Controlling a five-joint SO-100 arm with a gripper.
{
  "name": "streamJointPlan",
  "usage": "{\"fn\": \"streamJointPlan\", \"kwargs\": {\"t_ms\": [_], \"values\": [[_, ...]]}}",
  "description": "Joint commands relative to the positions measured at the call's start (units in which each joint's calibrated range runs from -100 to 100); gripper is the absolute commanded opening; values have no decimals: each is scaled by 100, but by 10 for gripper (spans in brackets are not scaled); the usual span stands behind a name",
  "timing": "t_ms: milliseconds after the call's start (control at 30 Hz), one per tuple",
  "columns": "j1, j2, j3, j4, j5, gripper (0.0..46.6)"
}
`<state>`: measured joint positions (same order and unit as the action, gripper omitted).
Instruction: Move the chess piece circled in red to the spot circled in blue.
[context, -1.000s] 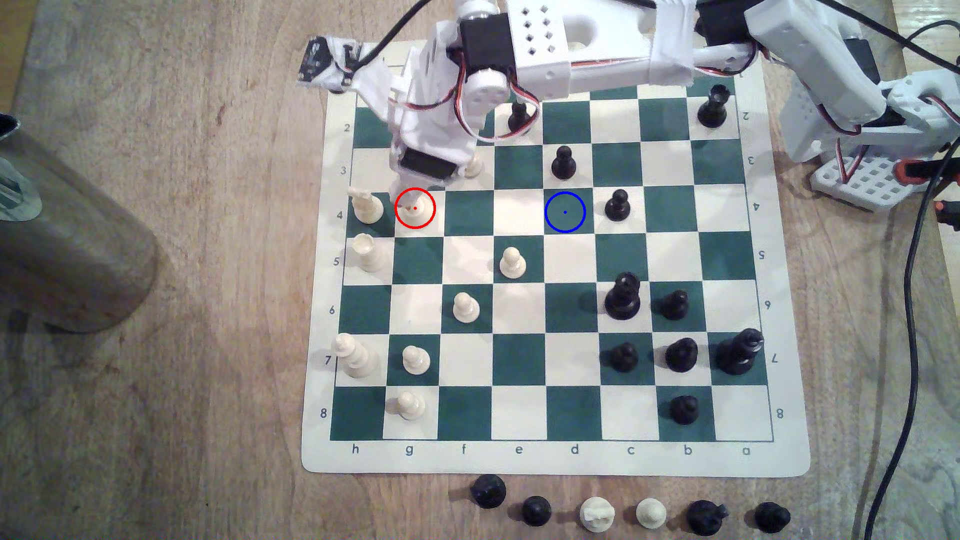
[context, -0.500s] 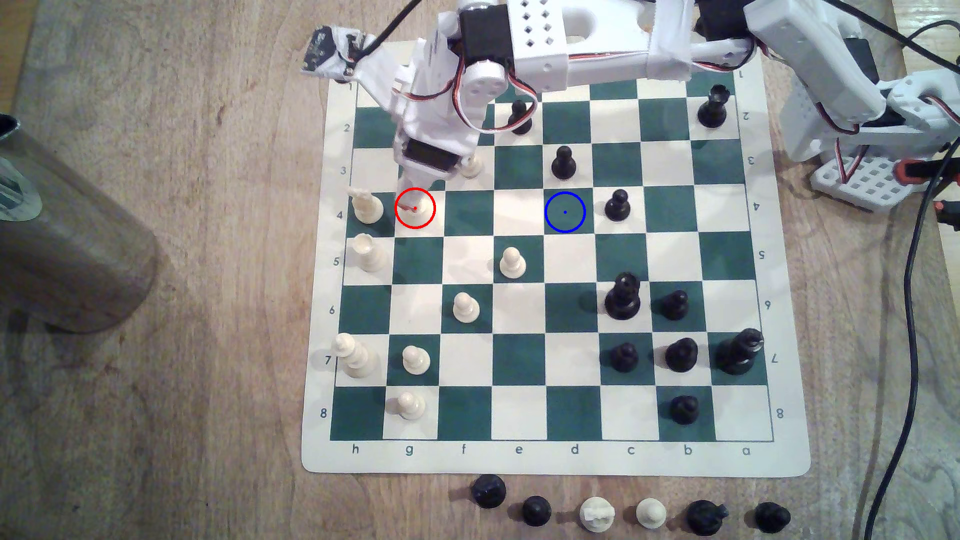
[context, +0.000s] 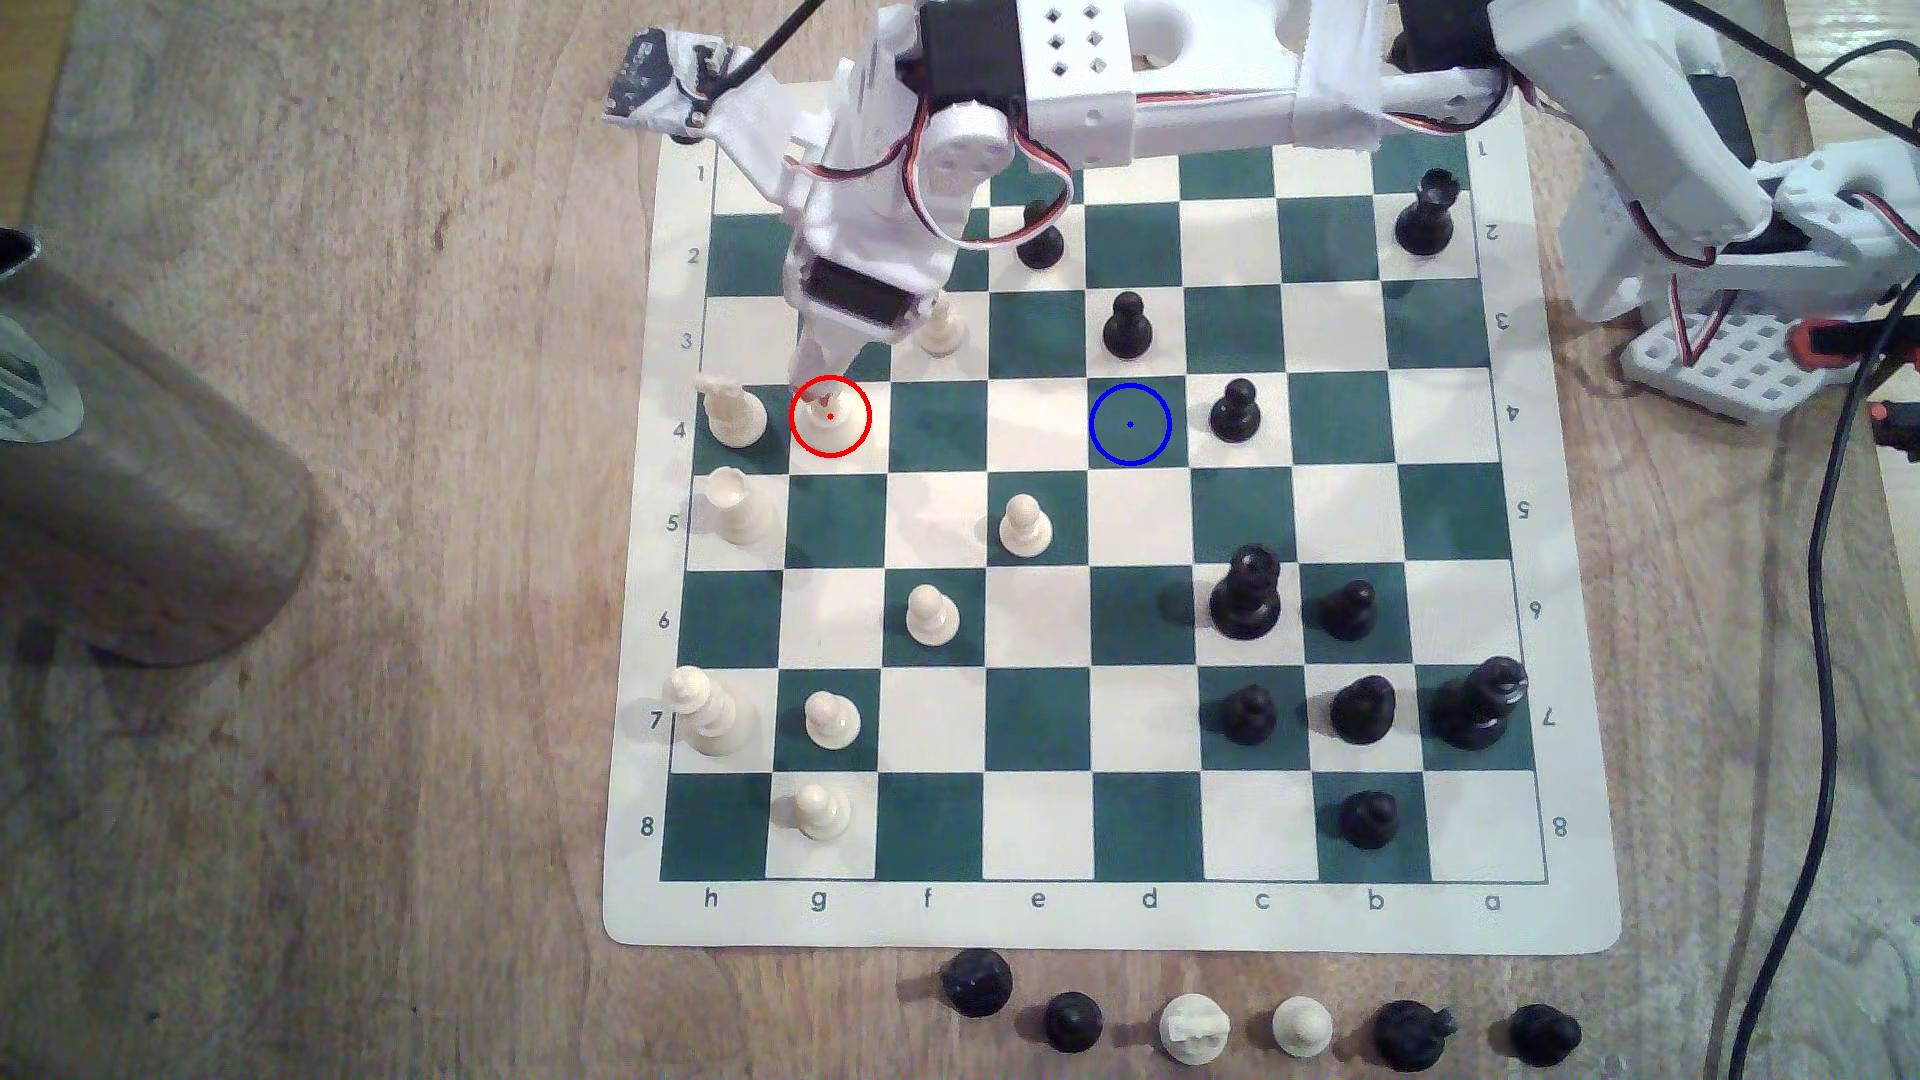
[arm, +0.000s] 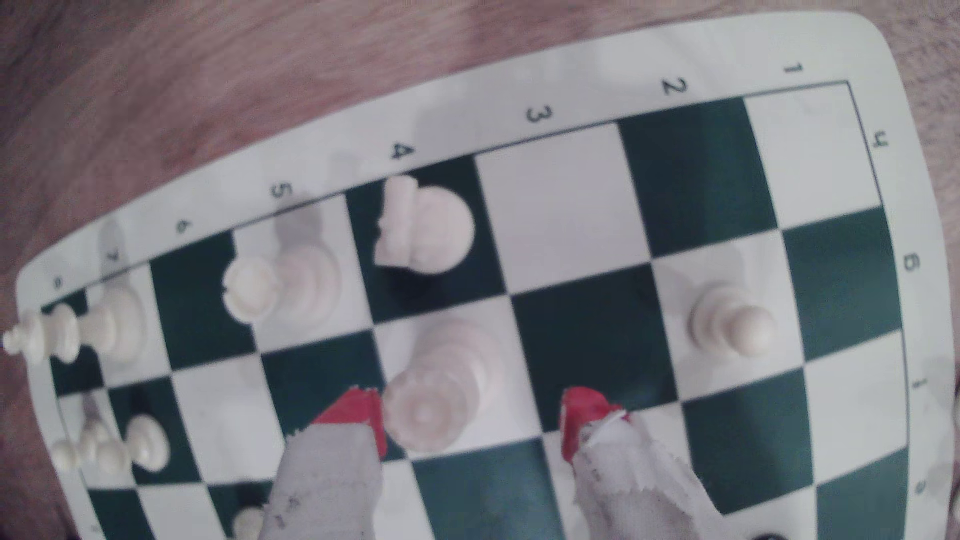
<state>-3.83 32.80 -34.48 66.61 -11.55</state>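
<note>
In the wrist view, the two red-tipped fingers of the white tape-wrapped gripper stand wide apart, so the gripper is released and grasps nothing. One red tip is touching, or almost touching, the flat round head of the cream-white plastic chess piece with a wide base and a tapering body; the other tip is well away from it, over a dark green square. This piece stands upright on a white square, and in the exterior view a thin red ring surrounds it on column g, row 4, with the gripper just above it. Just beside it, toward the exterior view's left, stands a cream knight on the dark square of column h. A little farther along the same row, toward the exterior view's right, lies the dark green square marked with a thin blue ring and a blue dot; no piece is on it. A black plastic pawn stands on the next square to its right, and another black pawn one row behind it. The green-and-white roll-up chess mat lies flat on a wooden table.
</note>
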Motion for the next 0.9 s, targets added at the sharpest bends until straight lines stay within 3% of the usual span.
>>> {"fn": "streamJointPlan", "kwargs": {"t_ms": [0,367,867], "values": [[-51,-80,12,-208,-44,170],[-105,200,3,-437,-78,163],[-199,302,12,-445,-98,106]]}}
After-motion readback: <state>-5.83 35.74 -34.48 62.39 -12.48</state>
